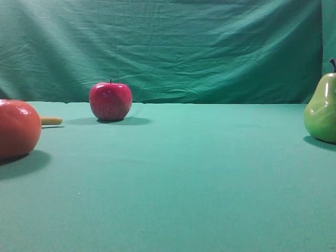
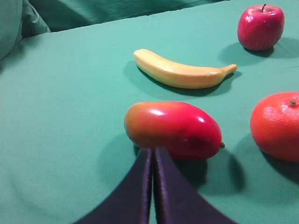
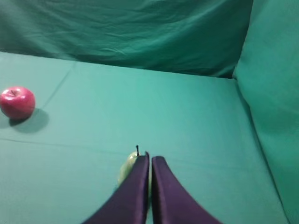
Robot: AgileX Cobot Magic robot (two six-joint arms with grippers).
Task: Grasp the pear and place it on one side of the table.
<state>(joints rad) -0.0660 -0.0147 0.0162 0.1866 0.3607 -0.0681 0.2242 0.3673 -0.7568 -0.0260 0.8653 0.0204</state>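
The yellow-green pear [image 1: 321, 107] stands upright at the right edge of the exterior view on the teal table [image 1: 184, 173]. In the right wrist view the pear [image 3: 127, 167] shows only as a pale sliver with its dark stem, mostly hidden behind my right gripper [image 3: 150, 157]. That gripper is shut and empty, above the pear. My left gripper [image 2: 153, 151] is shut and empty, its tips just in front of a red-orange mango [image 2: 173, 129]. Neither gripper shows in the exterior view.
A red apple [image 1: 110, 101] stands at the back left, also in the left wrist view [image 2: 260, 26] and right wrist view [image 3: 17, 102]. A round orange-red fruit [image 1: 18, 128] sits at the left edge. A banana [image 2: 182, 72] lies behind the mango. The cloth backdrop [image 1: 168, 47] rises behind.
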